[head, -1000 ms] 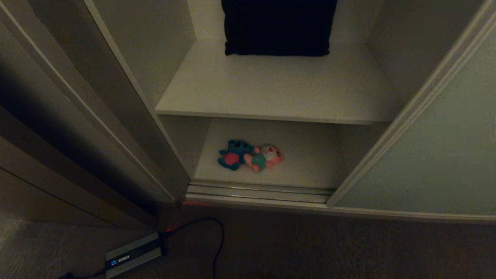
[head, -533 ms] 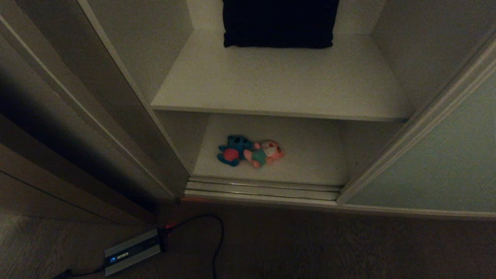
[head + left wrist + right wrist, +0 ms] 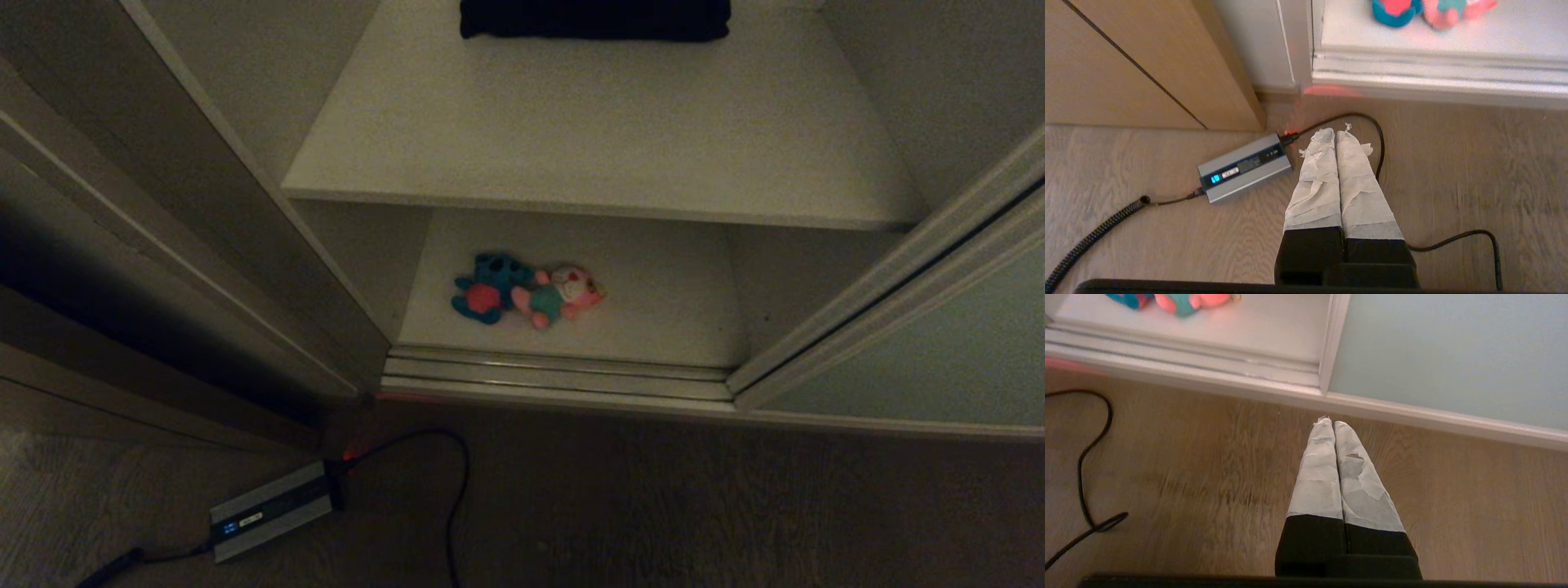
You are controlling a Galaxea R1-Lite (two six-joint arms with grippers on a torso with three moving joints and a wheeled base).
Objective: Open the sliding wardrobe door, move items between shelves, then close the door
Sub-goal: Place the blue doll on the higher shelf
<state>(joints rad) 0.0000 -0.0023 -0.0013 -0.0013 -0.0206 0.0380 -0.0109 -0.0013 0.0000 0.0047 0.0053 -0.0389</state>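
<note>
On the lower shelf [image 3: 653,302], toward its left front: teal-blue plush toy [image 3: 487,287] touching pink plush toy [image 3: 559,295]. Upper shelf [image 3: 604,139] carrying a black cushion [image 3: 594,20] at the back edge. Sliding wardrobe door [image 3: 922,367] pushed right, opening clear. Left gripper [image 3: 1335,132] and right gripper [image 3: 1329,422] low over wood floor [image 3: 1208,477], fingers pressed together, holding nothing. Grey power adapter [image 3: 1245,167] beside the left.

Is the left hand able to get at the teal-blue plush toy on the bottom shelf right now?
Probably yes: the sliding wardrobe door stands aside and nothing blocks the teal-blue plush toy, though the shut left hand hangs over the floor, short of it.
</note>
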